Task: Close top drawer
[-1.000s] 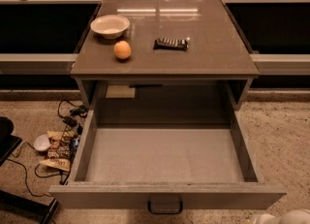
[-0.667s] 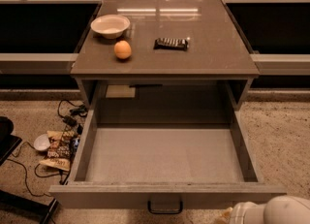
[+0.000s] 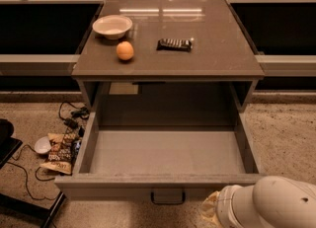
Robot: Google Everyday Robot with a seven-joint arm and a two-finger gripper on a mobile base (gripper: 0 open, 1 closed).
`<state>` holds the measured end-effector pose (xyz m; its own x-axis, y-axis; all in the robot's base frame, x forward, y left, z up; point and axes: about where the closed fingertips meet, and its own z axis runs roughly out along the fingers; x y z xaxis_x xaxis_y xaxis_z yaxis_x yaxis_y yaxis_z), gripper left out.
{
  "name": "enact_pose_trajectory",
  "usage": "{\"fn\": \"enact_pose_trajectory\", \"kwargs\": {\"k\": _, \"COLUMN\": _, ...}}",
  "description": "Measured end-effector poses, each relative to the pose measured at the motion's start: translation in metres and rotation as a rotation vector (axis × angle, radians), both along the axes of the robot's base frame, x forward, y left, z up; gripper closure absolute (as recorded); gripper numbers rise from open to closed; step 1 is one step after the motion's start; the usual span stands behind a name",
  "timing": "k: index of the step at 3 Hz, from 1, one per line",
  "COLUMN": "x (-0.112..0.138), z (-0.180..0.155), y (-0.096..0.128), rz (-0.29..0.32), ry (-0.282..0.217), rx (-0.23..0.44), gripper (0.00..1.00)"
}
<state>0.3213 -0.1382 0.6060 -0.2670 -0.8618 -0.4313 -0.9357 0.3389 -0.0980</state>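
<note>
I inspected the scene from the left edge across.

At far left, on the speckled floor (image 3: 281, 133), I noted black cables (image 3: 69, 116), a small white cup (image 3: 42, 144) and a crumpled snack bag (image 3: 61, 152) lying just beside the cabinet's left side.

On the cabinet top (image 3: 217, 49) I recorded three items. A white bowl (image 3: 112, 26) stood at the left rear. An orange (image 3: 125, 51) sat just in front of it, apart from it. A dark wrapped bar (image 3: 174, 44) lay flat near the middle, well apart from the orange.

Below the top, the top drawer (image 3: 163, 178) stood pulled far out toward the camera. Its grey box was fully exposed and I saw nothing lying on its floor. Its small dark loop handle (image 3: 168, 196) hung at the middle of the front panel, near the bottom of the view.

At lower right, the white arm (image 3: 276, 205) entered from the bottom right corner. The gripper (image 3: 211, 211) lay at its left end, low in the view, just below the drawer front and to the right of the handle. I saw no contact between it and the handle. I could not tell whether the gripper was released or clenched, as that end was largely cut off by the frame edge.
</note>
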Motion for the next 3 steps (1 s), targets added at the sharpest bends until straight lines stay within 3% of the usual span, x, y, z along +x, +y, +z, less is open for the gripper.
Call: {"fn": "enact_pose_trajectory", "kwargs": {"k": 3, "x": 0.088, "z": 0.001, "y": 0.057, "rz": 0.103, "ry": -0.036, "rx": 0.079, "gripper": 1.00}}
